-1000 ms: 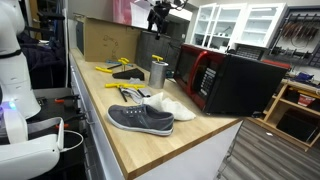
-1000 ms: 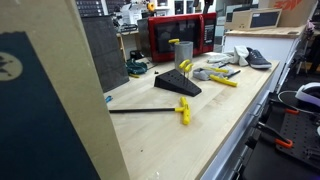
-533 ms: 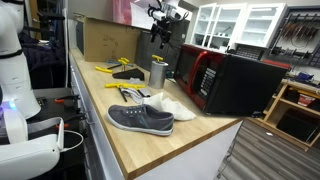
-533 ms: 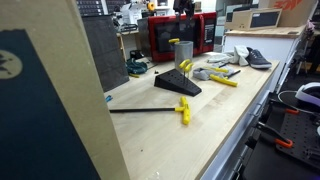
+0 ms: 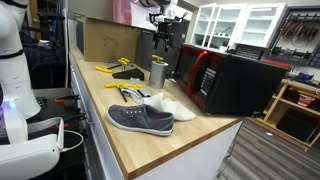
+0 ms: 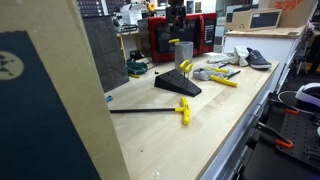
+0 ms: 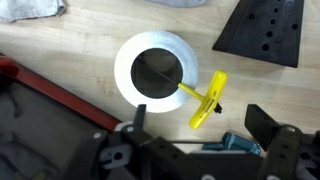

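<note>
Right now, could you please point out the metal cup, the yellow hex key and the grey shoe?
metal cup point(image 7: 156, 70): wrist view, its dark inside, seen from above.
yellow hex key point(image 7: 207, 98): wrist view, the middle of its bar.
grey shoe point(image 5: 140, 119): an exterior view, the side of its upper.

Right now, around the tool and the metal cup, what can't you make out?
Wrist view: inside of the round silver metal cup is shadowed, contents unclear.
Wrist view: black perforated wedge block is cut off by the top edge.
Wrist view: small blue object is partly hidden by the tool.
Both exterior views: tool jaws too small.
</note>
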`<act>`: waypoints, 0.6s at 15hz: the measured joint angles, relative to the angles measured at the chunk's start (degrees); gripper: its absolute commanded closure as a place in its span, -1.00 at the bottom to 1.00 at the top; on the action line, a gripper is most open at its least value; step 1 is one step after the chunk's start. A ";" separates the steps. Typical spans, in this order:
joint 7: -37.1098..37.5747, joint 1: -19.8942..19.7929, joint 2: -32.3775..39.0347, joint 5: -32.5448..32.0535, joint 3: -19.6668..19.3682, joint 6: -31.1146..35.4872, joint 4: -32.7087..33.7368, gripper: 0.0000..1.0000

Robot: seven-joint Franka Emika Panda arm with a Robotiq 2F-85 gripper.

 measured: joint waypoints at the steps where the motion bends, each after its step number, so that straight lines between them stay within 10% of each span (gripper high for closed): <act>1: 0.74 0.47 0.64 -1.52 0.05 0.06 0.45 -1.00; 9: 7.57 4.80 5.08 -10.83 0.26 3.18 1.57 -1.00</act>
